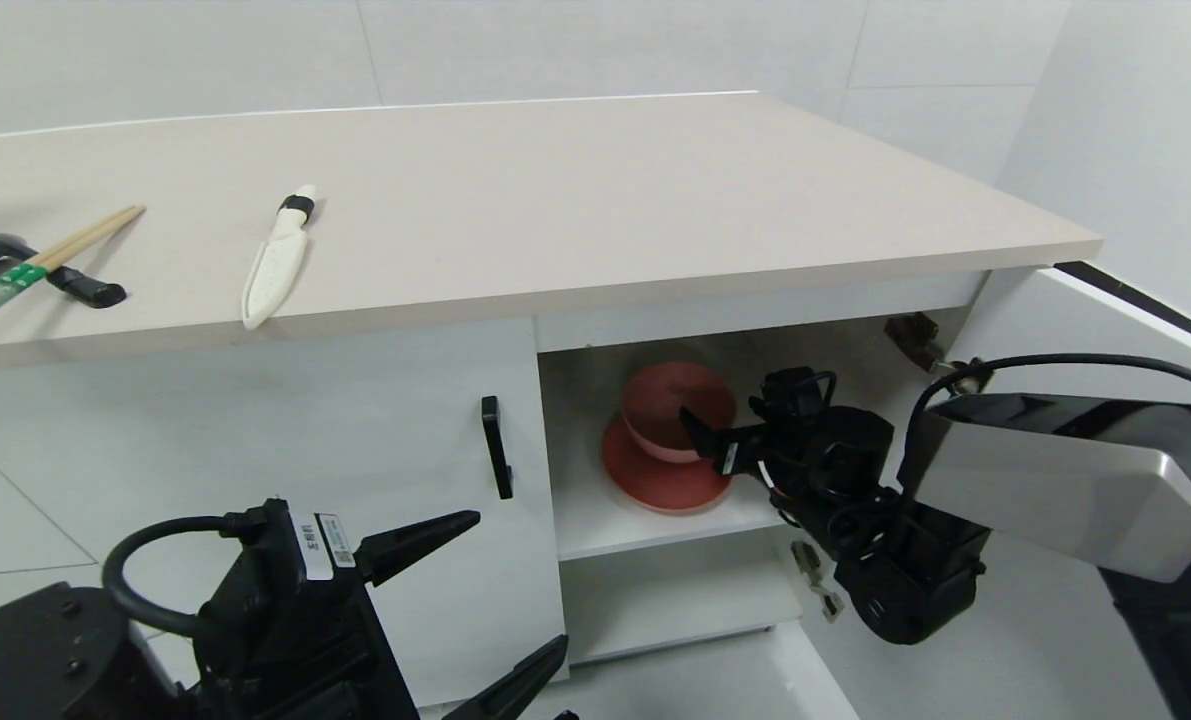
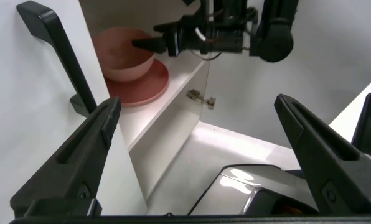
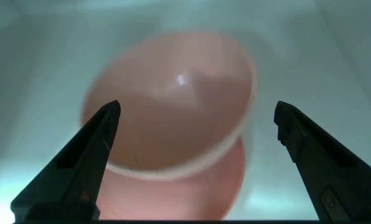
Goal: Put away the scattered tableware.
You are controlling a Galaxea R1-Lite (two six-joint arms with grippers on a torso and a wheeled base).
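both grippers gape empty: right gripper [image 3: 195,112] at the open side of the cabinet [image 1: 755,300], facing the bowl [image 1: 670,405] that sits on a plate [image 1: 655,482] on its shelf [image 1: 645,527]; left gripper [image 1: 520,578] before its shut door [image 1: 255,450].

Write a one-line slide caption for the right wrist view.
Open right gripper faces a pink bowl resting on a pink plate inside the white cabinet.

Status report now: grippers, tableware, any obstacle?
Left gripper open, low. Right gripper open at bowl. Bowl on plate, on shelf. Chopsticks, spoon, knife on counter. No obstacle seen.
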